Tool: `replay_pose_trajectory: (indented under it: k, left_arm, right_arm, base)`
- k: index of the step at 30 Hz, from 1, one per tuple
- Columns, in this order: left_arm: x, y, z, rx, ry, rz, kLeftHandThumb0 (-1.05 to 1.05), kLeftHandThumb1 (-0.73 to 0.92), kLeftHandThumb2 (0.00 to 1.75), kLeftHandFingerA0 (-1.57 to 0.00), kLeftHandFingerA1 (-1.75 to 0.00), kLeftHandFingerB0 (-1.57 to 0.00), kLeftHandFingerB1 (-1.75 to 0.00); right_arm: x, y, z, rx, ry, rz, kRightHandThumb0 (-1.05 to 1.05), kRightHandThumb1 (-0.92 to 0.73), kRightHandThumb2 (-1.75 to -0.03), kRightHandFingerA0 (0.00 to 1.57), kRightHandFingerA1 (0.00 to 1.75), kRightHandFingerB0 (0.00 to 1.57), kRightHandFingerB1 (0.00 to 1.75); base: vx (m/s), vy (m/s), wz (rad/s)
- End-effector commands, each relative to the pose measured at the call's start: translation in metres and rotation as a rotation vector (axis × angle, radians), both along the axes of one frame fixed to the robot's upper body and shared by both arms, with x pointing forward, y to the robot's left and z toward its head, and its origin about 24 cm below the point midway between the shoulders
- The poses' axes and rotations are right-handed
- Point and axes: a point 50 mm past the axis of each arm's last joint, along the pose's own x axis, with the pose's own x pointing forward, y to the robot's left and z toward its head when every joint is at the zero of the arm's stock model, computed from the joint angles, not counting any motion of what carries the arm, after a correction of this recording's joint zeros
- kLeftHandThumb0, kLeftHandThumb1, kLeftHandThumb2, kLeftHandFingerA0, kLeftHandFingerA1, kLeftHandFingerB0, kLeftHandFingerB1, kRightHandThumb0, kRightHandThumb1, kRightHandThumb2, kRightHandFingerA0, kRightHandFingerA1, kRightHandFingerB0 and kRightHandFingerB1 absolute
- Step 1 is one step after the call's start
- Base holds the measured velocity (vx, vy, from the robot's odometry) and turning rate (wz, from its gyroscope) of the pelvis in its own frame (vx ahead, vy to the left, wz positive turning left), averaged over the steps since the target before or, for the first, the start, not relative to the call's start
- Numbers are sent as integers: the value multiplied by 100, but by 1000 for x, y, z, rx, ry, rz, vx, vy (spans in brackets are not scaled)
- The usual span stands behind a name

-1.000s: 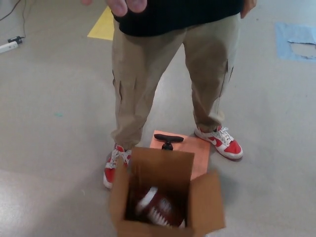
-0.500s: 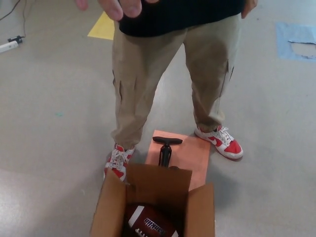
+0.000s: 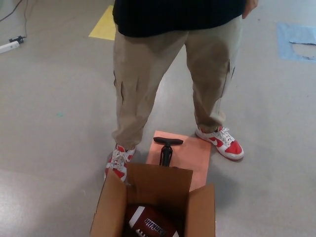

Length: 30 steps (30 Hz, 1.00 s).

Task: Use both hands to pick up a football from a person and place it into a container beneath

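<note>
Cardboard box (image 3: pixel 200 212) is seen nearest, at the bottom edge of the head view, with its flaps standing open. Inside it lies the football (image 3: pixel 149 224), brown with a white stripe and white lettering, partly cut off by the frame. Neither robot hand is shown, so whether each is open or closed cannot be told. Just behind the box, a black hand pump (image 3: pixel 166 149) stands upright on an orange mat (image 3: pixel 195 155) laid on the grey floor (image 3: pixel 54 143). Farther back, a person's legs in tan trousers (image 3: pixel 143 79) are planted either side of the mat, in red and white shoes (image 3: pixel 224 143). Beyond, a yellow patch (image 3: pixel 104 24) and a blue patch (image 3: pixel 296 39) are marked on the floor.

The placing step is judged to be done, since the ball already rests in the box; nothing further seems called for beyond the arms being kept clear.

Compared with half a second ago, the ball and box are unchanged, but the person's hand that was held out at the top of the view has been withdrawn.
</note>
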Motion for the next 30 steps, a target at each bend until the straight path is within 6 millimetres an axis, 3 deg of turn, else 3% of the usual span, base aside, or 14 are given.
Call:
replay_pose_trajectory:
  k: [1,5,10,13,14,16,17,18,22,26,27,30]
  left_arm:
    - [-25,-18,-67,67,135,-61,-91,83,111,0,-9,0,-4]
    - [-46,-19,-106,80,279,-47,-96,87,114,0,-4,0,0]
    - [-55,-15,-123,142,385,-37,-91,85,115,0,-9,0,-6]
    - [-58,-11,-124,165,394,-46,-87,85,114,0,-10,0,-7]
    - [-58,-8,-123,181,396,-49,-81,76,95,0,-3,0,-1]
    - [-58,-5,-122,201,406,-51,-81,76,95,0,-2,0,-1]
    - [-59,-4,-122,200,410,-53,-85,84,114,0,-12,0,-9]
    - [-58,-4,-121,204,410,-52,-84,78,99,0,-4,0,-3]
    - [-57,-3,-121,219,403,-49,-79,74,94,0,-6,0,-7]
    - [-56,-4,-119,205,382,-56,-85,80,100,0,-2,0,-1]
    - [-56,-4,-118,209,379,-60,-81,82,116,0,-16,0,-14]
    - [-55,-4,-118,218,381,-59,-82,82,116,0,-15,0,-13]
  right_arm:
    - [-18,7,-76,-43,246,-48,-88,-83,-115,0,15,0,10]
    - [-35,8,-119,-30,444,-41,-84,-82,-112,0,19,0,13]
    - [-40,4,-128,-36,508,-36,-89,-80,-110,7,24,6,11]
    - [-38,6,-129,-58,517,-20,-88,-80,-110,7,24,6,12]
    - [-38,7,-130,-74,524,-15,-88,-81,-110,5,19,4,12]
    - [-38,8,-132,-101,532,-9,-87,-82,-111,4,21,4,13]
    - [-41,7,-133,-125,535,-7,-87,-82,-111,5,21,4,13]
    - [-42,6,-134,-138,540,-9,-86,-81,-111,3,19,3,14]
    - [-43,5,-136,-160,551,-9,-84,-80,-110,2,19,1,15]
    - [-42,5,-135,-147,541,-3,-83,-81,-112,0,19,0,14]
    - [-41,5,-134,-148,539,-3,-84,-81,-111,1,19,1,14]
    - [-41,4,-134,-154,536,-7,-85,-81,-111,3,19,2,14]
  base:
    - [0,0,0]
    - [0,0,0]
    - [0,0,0]
    - [0,0,0]
    - [0,0,0]
    - [0,0,0]
    - [0,0,0]
    - [0,0,0]
    - [0,0,0]
    - [0,0,0]
    - [0,0,0]
    - [0,0,0]
